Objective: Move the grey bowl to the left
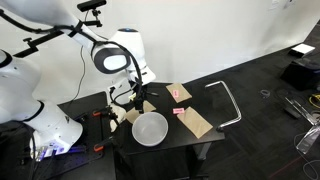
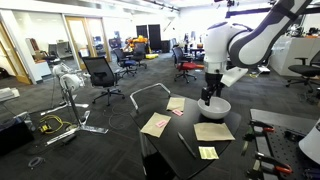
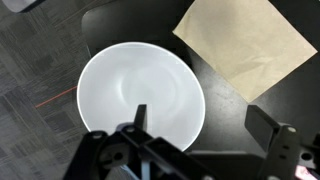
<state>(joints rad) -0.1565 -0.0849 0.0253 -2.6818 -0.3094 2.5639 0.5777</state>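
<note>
Pincer apart astride grey bowl rim, black table, tan cardboard nearby, grey office carpet

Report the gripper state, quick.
Gripper: open, holding nothing; one finger over the grey bowl, the other outside its rim.

Both exterior views show you the small black table from differing sides, farther off; your wrist view looks straight down, close.
</note>
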